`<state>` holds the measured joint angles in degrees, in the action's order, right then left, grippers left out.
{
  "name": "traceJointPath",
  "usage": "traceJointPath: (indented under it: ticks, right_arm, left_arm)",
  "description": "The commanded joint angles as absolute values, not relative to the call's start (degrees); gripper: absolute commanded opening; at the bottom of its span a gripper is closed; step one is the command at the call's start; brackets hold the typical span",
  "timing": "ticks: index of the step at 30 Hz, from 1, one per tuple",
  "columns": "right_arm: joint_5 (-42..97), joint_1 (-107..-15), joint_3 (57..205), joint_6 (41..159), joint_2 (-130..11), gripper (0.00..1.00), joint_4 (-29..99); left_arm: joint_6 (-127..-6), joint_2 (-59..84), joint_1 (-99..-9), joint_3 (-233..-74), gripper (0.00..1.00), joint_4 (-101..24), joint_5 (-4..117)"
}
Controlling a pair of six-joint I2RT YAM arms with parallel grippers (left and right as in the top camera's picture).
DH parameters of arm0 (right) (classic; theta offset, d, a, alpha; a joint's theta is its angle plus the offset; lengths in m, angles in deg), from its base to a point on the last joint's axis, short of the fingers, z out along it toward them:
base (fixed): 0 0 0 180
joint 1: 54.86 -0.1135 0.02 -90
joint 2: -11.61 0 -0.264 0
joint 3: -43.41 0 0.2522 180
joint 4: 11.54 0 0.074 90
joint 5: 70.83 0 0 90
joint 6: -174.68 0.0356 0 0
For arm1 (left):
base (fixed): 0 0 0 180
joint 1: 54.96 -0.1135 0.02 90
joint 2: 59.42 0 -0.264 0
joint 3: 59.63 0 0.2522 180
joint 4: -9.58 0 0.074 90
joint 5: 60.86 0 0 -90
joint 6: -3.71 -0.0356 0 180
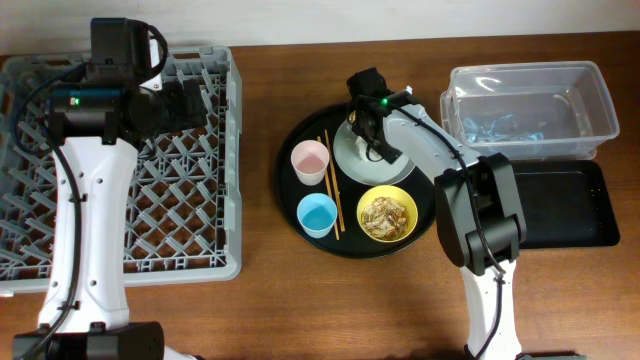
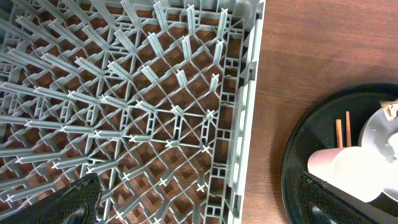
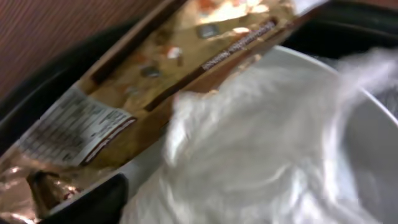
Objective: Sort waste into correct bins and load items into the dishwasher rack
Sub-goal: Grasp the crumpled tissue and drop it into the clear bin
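Overhead view: my left arm stood over the rack and my right over the round tray, both on a wooden table (image 1: 260, 300).
Dishwasher rack (image 1: 190, 200): lay at the left, with no dish in it that I could see.
Left gripper (image 1: 200, 100): hovered above the rack's far right corner, jaws released and wide, with nothing between them.
Round black tray (image 1: 285, 195): sat mid-table and carried all the tableware.
Bins: the clear tub (image 1: 600, 100) stood far right, and the black tray (image 1: 560, 205) lay just in front of it.
Plate (image 1: 348, 160): sat on the round tray's far side, under my right gripper (image 1: 380, 148).
Yellow bowl (image 1: 413, 212): sat on the near side, with food scraps (image 1: 383, 215) inside.
Cups: the pink cup (image 1: 310, 161) and blue cup (image 1: 317, 214) stood at the left, with the chopsticks (image 1: 333, 185) beside them.
Wrapper (image 3: 155, 81): lay across the plate's edge, touching the tissue.
Tissue (image 3: 249, 155): was heaped on the plate, right ahead of my finger.
Right jaws: I could not tell whether they gripped anything.
Step in hand: I judged it to be lifting waste off the plate.
Doing it well: I needed to pinch one piece only, bite the tissue's bulk above the plate, and lift straight up so the wrapper was not dragged along.
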<state>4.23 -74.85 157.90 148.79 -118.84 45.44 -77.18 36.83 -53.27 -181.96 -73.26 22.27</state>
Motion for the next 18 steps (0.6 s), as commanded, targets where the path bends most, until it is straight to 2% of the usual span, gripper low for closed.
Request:
traceJointPath:
  ticks: [1,2,3,4,7,12,15,18]
  right_arm:
    - [6.2,-75.2,158.6,146.2,-119.9,0.39,46.1]
    - [7.2,-75.2,158.6,145.6,-119.9,0.26,46.6]
    - [8.5,-75.2,158.7,144.6,-119.9,0.08,47.1]
    - [9.6,-75.2,158.7,144.4,-119.8,0.04,47.6]
    - [12.3,-75.1,158.8,144.4,-119.0,0.04,49.9]
    - [17.4,-75.1,159.0,131.5,-113.0,0.04,50.6]
    - [18.8,-74.2,161.7,122.4,-104.1,0.04,53.6]
    - [16.4,-71.1,163.1,120.2,-96.5,0.04,54.3]
  left_arm:
    - [-76.5,37.3,-53.4,-182.9,0.99,-73.3,22.9]
    - [-76.5,37.3,-53.4,-182.9,0.99,-73.3,22.9]
    - [-76.5,37.3,-53.4,-182.9,0.99,-73.3,22.9]
    - [-76.5,37.3,-53.4,-182.9,0.99,-73.3,22.9]
    - [-76.5,37.3,-53.4,-182.9,0.99,-73.3,22.9]
    - [-76.5,37.3,-53.4,-182.9,0.99,-73.3,22.9]
    - [-76.5,37.3,-53.4,-182.9,0.99,-73.3,22.9]
    - [-76.5,37.3,-53.4,-182.9,0.99,-73.3,22.9]
